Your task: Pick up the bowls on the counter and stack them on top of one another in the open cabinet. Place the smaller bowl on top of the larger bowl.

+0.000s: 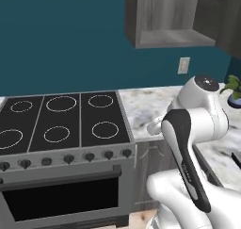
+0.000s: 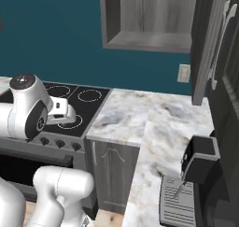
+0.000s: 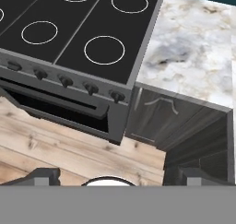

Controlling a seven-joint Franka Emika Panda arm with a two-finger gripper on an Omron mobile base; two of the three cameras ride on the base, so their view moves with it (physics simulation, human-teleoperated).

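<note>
No bowl sighted from the gripper; jaws spread wide, empty. Counter lies at 1 o'clock, open cabinet higher.

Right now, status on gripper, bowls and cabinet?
Gripper open, empty, over the wood floor. Grey wood-grain open cabinet holds no bowl on its visible shelf. White-grey marble counter beside black stovetop, nothing blocking.

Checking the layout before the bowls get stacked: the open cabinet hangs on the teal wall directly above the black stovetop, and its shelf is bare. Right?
Not quite. The open cabinet hangs on the teal wall above the marble counter, to the right of the black stovetop, not directly over it; the right base view shows this. Its shelf is indeed bare.
</note>
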